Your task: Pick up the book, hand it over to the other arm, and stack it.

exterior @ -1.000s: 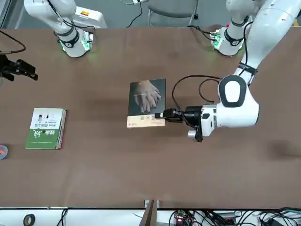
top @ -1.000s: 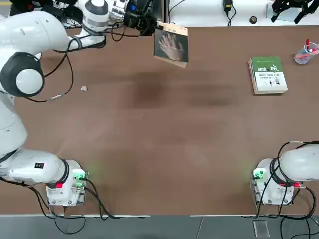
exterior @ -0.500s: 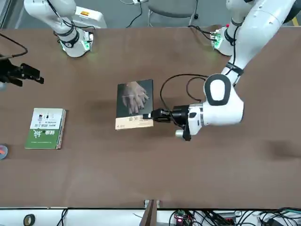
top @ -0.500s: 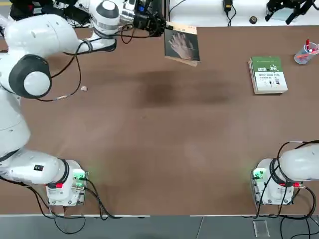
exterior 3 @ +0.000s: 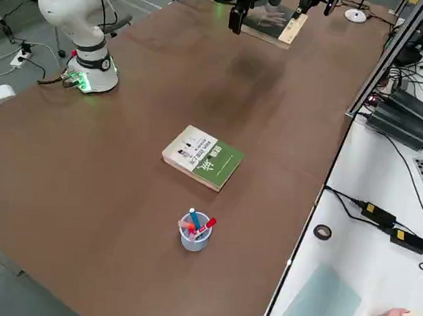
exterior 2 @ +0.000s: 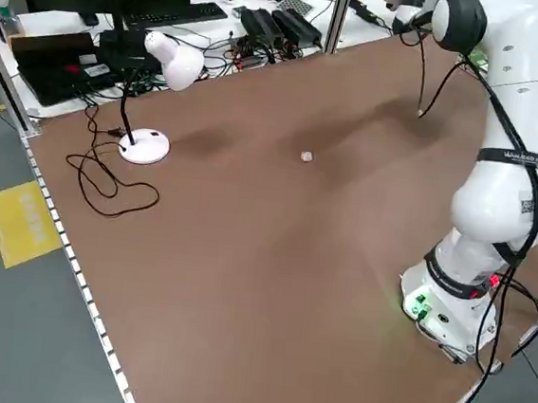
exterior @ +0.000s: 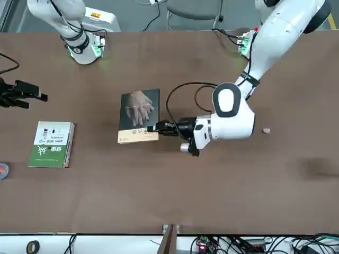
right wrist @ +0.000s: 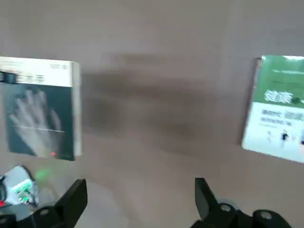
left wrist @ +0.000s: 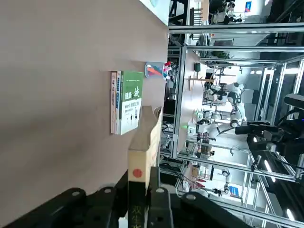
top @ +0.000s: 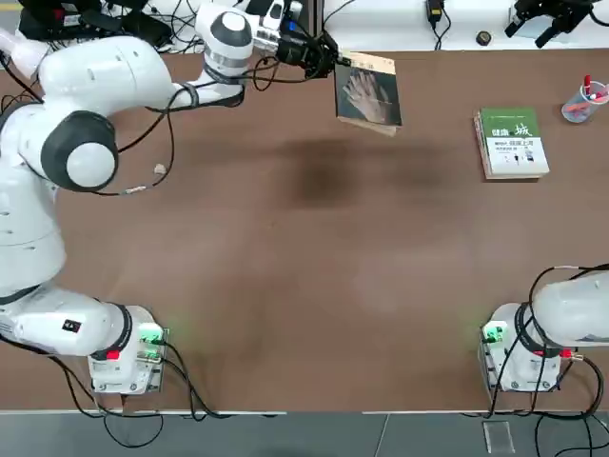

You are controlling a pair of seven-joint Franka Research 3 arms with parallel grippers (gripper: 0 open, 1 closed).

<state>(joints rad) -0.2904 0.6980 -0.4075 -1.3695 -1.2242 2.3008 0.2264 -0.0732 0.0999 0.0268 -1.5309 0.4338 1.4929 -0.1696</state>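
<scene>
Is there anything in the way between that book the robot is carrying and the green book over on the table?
Nothing visible. The left claw holds the book above the table, and only bare tabletop lies between it and the green-and-white book. The open right claw hangs off to the side.

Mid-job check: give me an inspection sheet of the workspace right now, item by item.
Surface: brown table, bare in the middle.
Job's things: the book held above the table; green-and-white book lying flat.
Clutter: pen cup; small pale scrap.
Grippers: left gripper shut on the book's edge; right gripper open, empty, raised over the table.
Cables: black leads along the left arm and at both bases.
Surroundings: desk lamp on the table; keyboard, power bricks on side benches.
</scene>
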